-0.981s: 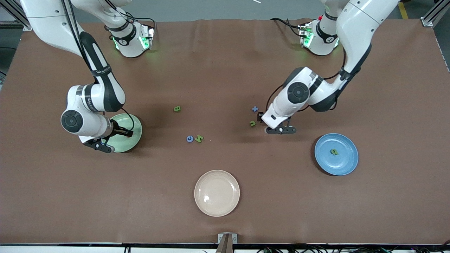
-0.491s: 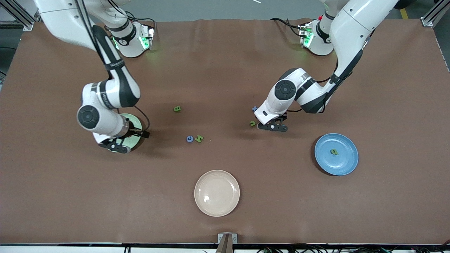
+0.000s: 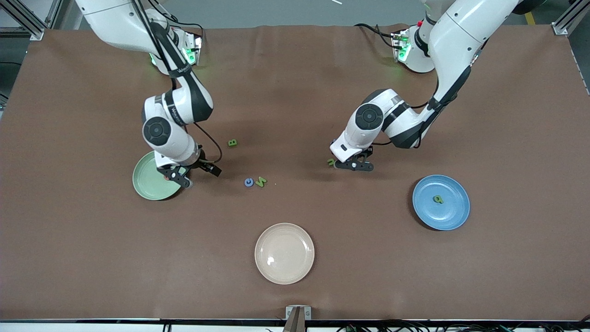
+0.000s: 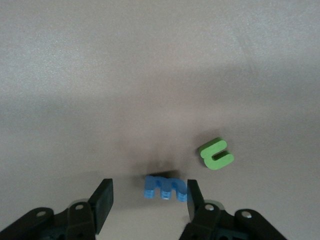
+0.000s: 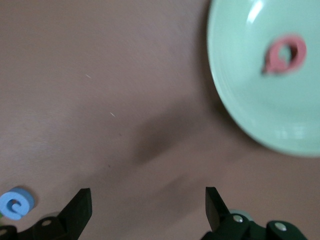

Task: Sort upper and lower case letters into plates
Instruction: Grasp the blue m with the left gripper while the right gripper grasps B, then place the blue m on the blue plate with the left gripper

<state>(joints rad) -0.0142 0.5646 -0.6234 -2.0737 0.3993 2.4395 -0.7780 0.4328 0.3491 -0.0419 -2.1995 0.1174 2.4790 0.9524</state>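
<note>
Beside green letter [image 4: 216, 153], blue letter [image 4: 165, 187]

Glossy green plate [image 3: 146, 182], matt brown table cloth [image 3: 295, 69], foam-like letters [image 4: 165, 187].

robot lab setup. two white arms are bolted at one edge of a wide bench [image 3: 295, 276] covered in brown mat [image 3: 69, 253]; aluminium framing [image 3: 564, 20] is seen at the corners, cables [image 3: 415, 327] along the near edge, grey floor [image 3: 276, 11] past the bench.
</note>
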